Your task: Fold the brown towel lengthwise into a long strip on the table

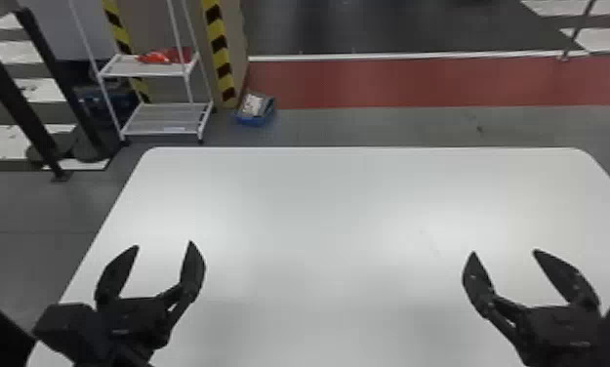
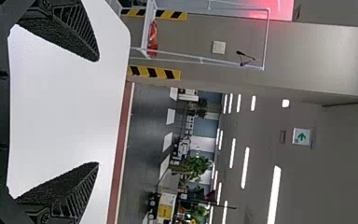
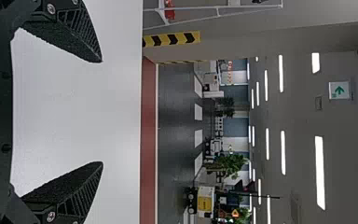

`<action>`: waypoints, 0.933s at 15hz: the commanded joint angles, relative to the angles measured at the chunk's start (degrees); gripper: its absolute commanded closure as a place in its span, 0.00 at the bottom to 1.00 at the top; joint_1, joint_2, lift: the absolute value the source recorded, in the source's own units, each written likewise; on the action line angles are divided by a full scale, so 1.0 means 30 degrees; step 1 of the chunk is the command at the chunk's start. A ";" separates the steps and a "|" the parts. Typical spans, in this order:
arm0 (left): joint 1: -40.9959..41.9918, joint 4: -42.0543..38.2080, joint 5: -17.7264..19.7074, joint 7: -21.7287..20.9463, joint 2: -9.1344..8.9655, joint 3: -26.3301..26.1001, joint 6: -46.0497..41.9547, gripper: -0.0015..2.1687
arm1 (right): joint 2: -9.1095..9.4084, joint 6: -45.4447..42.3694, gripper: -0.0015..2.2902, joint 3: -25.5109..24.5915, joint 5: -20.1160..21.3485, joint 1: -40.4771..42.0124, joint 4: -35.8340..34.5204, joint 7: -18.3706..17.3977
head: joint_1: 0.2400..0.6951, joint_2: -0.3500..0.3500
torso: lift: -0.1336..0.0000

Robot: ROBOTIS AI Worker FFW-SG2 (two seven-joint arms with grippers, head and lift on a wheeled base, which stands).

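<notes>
head view: the white table (image 1: pixel 318 195) lies ahead of the robot, rounded at its two far corners, its surface smooth and pale with soft patches of glare. over its near part, toward the left, is the left gripper (image 1: pixel 164 244), two flat black fingers spread wide and pointing forward, with white table seen between the tips. toward the right, well apart from it, the right gripper (image 1: pixel 504 252) is parted just as broadly, its tips also bracketing bare white surface. both claws look raised above the table, touching neither it nor each other.

from its own wrist, the left gripper (image 2: pixel 98 112) shows ribbed fingers on either side of a broad gap; the right wrist view gives the right gripper (image 3: pixel 102 112) the same ribbed pair, equally wide.

beyond the table's far left corner stands a white wire rack (image 1: pixel 152 74), a crumpled red-orange bundle (image 1: pixel 159 57) on its upper shelf. beside the rack runs yellow-and-black striped tape (image 1: pixel 219 49), and near its foot a blue bin (image 1: pixel 254 121) sits on the gray floor. past that is a red floor strip (image 1: pixel 416 83). farther off, the left wrist view has a green-arrow sign (image 2: pixel 302 136).
</notes>
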 commanded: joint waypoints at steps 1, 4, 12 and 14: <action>0.0000 -0.0026 0.0000 0.0000 -0.0009 0.0000 0.0001 0.04 | 0.0000 -0.0058 0.04 -0.0029 -0.0003 0.0022 -0.0001 0.0002 | 1.00 0.59 | 0.30; 0.0000 0.0003 0.0000 0.0000 -0.0009 0.0000 0.0001 0.04 | 0.0000 -0.0058 0.04 -0.0029 -0.0003 0.0052 -0.0001 0.0002 | 1.00 0.59 | 0.30; 0.0030 -0.0055 0.0000 0.0029 -0.0009 0.0000 -0.0116 0.04 | 0.0000 -0.0293 0.04 0.0000 0.0027 0.0081 -0.0059 0.0090 | 1.00 0.59 | 0.30; 0.0030 -0.0085 0.0000 0.0029 -0.0038 0.0000 -0.0175 0.04 | 0.0000 -0.0293 0.04 0.0000 0.0027 0.0110 -0.0059 0.0090 | 1.00 0.59 | 0.30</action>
